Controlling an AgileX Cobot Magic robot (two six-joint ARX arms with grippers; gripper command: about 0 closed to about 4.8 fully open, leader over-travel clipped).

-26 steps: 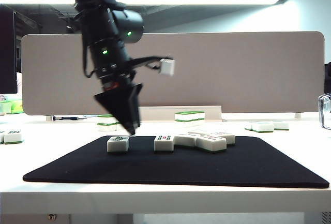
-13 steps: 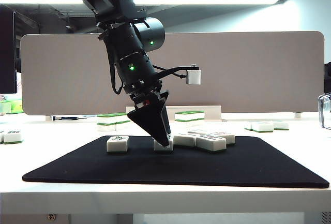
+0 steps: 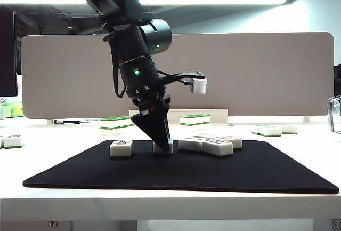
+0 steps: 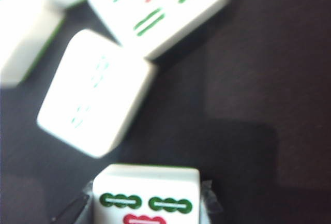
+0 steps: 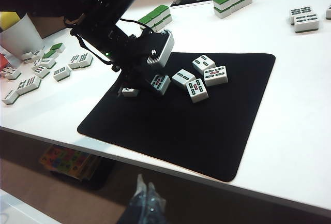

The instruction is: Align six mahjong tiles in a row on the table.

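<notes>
1. Black mat (image 3: 181, 180) on the white counter (image 3: 170, 201), exterior view. The left tool (image 3: 163, 146) points steeply down with its tips at one tile (image 3: 161, 148). A lone tile (image 3: 121, 148) lies to its left, well apart; a cluster of tiles (image 3: 210, 144) lies just to its right. No row exists yet: judged from this layout, the task is at an early stage, with at most one tile set out and the rest still to be lined up.

2. Left wrist view. The tile between the tips (image 4: 146, 195) shows its marked face up, green and red bars readable. Dark fingers (image 4: 70, 212) stand close on either side of it; whether they already press it cannot be told. Two neighbouring tiles (image 4: 95, 93) (image 4: 160, 12) lie skewed, their long axes at different slants, so each needs turning.

3. Right wrist view. The right tool (image 5: 144, 198) hangs near the counter's front edge, away from the mat, its fingers together and holding nothing. Four clustered tiles (image 5: 199, 79) touch at odd angles; the tile at the left tool (image 5: 160, 83) lies slanted to the mat's edge; the lone tile (image 5: 129, 92) is mostly hidden. Spare tiles (image 5: 62, 71) sit off the mat.
</notes>
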